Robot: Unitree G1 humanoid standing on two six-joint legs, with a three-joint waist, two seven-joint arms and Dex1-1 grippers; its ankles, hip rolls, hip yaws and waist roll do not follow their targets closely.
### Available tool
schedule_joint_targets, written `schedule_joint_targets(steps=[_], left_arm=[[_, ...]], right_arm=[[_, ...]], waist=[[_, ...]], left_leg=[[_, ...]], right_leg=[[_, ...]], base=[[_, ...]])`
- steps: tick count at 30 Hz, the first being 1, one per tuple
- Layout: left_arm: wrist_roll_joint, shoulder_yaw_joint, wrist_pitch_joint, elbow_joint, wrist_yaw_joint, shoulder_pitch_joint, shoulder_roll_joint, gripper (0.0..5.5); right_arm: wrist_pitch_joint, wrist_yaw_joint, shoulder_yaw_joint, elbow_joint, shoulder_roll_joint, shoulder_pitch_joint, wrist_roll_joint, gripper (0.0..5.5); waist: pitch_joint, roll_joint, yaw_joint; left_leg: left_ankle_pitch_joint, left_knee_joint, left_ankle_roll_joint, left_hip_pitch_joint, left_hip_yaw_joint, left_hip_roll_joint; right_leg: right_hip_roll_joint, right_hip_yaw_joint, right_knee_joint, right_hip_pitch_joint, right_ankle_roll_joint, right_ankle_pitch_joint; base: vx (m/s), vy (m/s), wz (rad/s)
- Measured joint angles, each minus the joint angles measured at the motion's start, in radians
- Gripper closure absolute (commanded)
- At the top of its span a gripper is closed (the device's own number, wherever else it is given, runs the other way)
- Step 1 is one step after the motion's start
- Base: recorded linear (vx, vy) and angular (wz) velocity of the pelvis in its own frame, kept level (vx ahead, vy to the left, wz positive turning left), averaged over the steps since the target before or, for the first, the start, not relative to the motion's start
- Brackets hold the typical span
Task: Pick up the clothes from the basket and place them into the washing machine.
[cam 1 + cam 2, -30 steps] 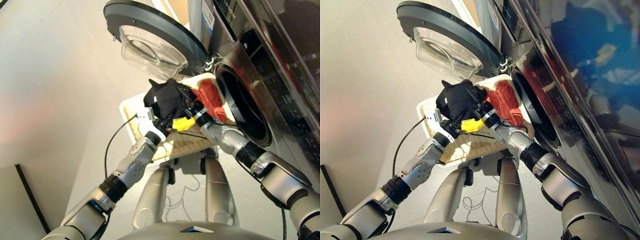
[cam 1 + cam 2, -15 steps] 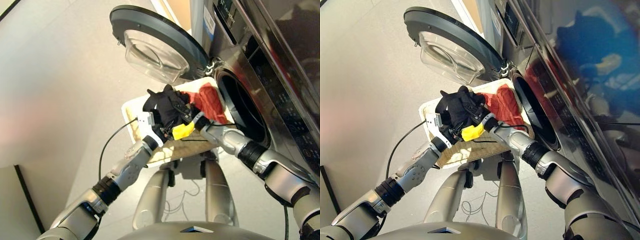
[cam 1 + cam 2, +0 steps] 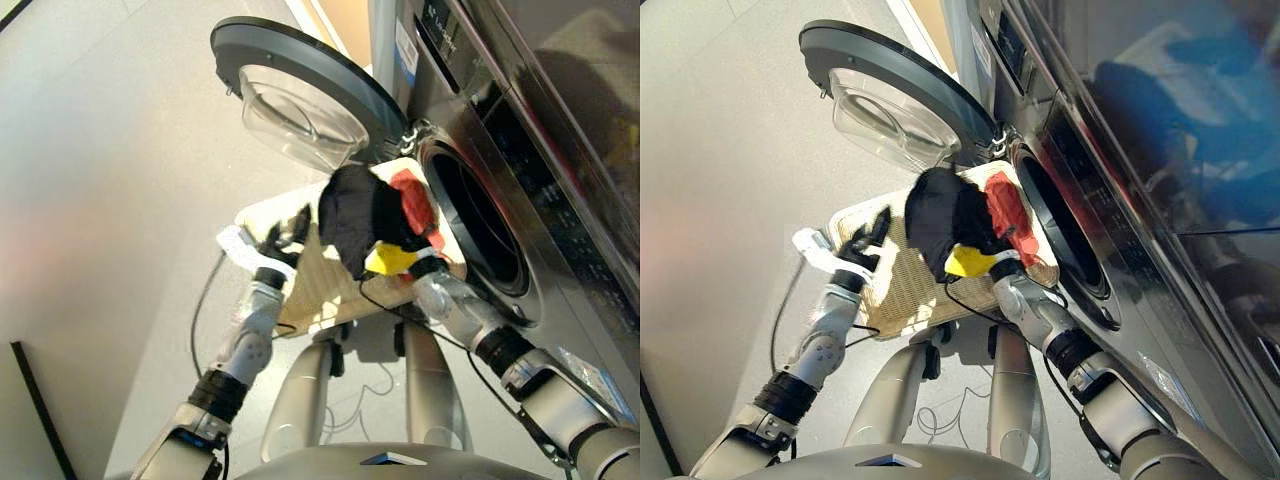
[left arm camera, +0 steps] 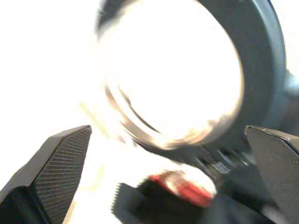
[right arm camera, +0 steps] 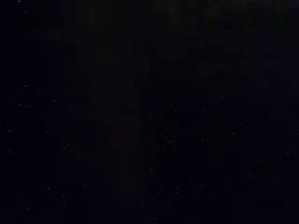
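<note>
While the right claw [image 3: 385,240], buried in cloth, apparently grips the soft black garment [image 3: 352,218] above the cream wicker basket [image 3: 262,212] beside the dark grey washing machine's drum mouth [image 3: 478,222], the left claw [image 3: 285,230] hangs released.

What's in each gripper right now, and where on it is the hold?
The right gripper holds the black garment, bunched over the gripper; the exact grip spot is hidden. The left gripper is open and empty above the basket.

garment aloft [image 3: 352,220]: black
garment behind [image 3: 418,208]: coral red
basket [image 3: 902,285]: cream woven
washing machine [image 3: 520,150]: glossy dark grey
</note>
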Motion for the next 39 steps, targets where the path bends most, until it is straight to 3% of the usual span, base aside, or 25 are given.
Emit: schedule_joint_targets(steps=[4, 9, 13, 20, 26, 31, 34, 39], left_arm=[[0.108, 0.011, -0.032, 0.089, 0.089, 0.009, -0.028, 0.00], [0.213, 0.008, -0.036, 0.213, 0.147, 0.010, -0.050, 0.00], [0.278, -0.017, -0.036, 0.245, 0.168, -0.003, -0.052, 0.00], [0.383, -0.083, -0.037, 0.282, 0.201, -0.082, -0.035, 0.00], [0.403, -0.118, -0.033, 0.265, 0.202, -0.093, 0.023, 0.00], [0.402, -0.121, -0.014, 0.266, 0.200, -0.109, 0.033, 0.00], [0.403, -0.123, -0.014, 0.275, 0.198, -0.123, 0.033, 0.00], [0.403, -0.123, -0.017, 0.276, 0.198, -0.127, 0.041, 0.00]], right_arm=[[-0.020, -0.016, -0.072, 0.027, 0.040, 0.024, 0.223, 5.50], [-0.075, -0.014, -0.146, 0.078, 0.088, 0.011, 0.485, 5.50], [-0.124, -0.015, -0.212, 0.113, 0.101, -0.025, 0.662, 5.50], [-0.200, -0.076, -0.408, 0.222, 0.117, -0.304, 0.895, 5.50], [-0.244, -0.145, -0.547, 0.367, 0.024, -0.577, 1.116, 5.50], [-0.284, -0.176, -0.571, 0.342, -0.139, -0.634, 1.169, 5.50], [-0.376, -0.298, -0.656, 0.269, -0.167, -0.631, 1.116, 5.50], [-0.393, -0.389, -0.687, 0.297, -0.184, -0.625, 1.079, 5.50]], waist=[[0.000, 0.000, 0.001], [0.001, 0.001, 0.004], [0.002, 0.002, 0.025], [0.071, 0.025, 0.032], [0.090, 0.029, 0.060], [0.119, 0.030, 0.066], [0.121, 0.029, 0.073], [0.121, 0.029, 0.068]], left_leg=[[0.000, -0.001, 0.001, -0.002, 0.000, -0.002], [0.001, 0.001, 0.001, -0.022, 0.000, -0.002], [0.001, 0.017, 0.001, -0.060, -0.001, -0.002], [-0.047, 0.186, 0.003, -0.222, -0.012, -0.006], [-0.090, 0.344, 0.005, -0.369, -0.009, 0.000], [-0.127, 0.430, 0.016, -0.422, 0.012, 0.013], [-0.139, 0.440, 0.026, -0.433, 0.024, 0.010], [-0.146, 0.440, 0.037, -0.432, 0.032, 0.000]], right_leg=[[0.001, 0.000, -0.002, -0.001, 0.000, 0.000], [-0.003, -0.001, 0.000, -0.021, -0.002, 0.002], [-0.004, -0.002, 0.008, -0.055, -0.006, 0.005], [-0.013, 0.000, 0.137, -0.190, -0.013, -0.021], [-0.009, 0.009, 0.239, -0.321, -0.020, -0.035], [0.006, 0.045, 0.278, -0.369, -0.015, -0.038], [0.006, 0.064, 0.290, -0.385, -0.006, -0.037], [0.003, 0.073, 0.284, -0.385, 0.012, -0.041]], base=[[0.000, 0.000, 0.000], [0.000, 0.000, 0.000], [0.000, 0.000, 0.000], [0.000, 0.000, 0.000], [0.000, 0.000, 0.000], [0.026, 0.018, -0.137], [0.061, 0.027, -0.157], [0.011, 0.003, 0.001]])
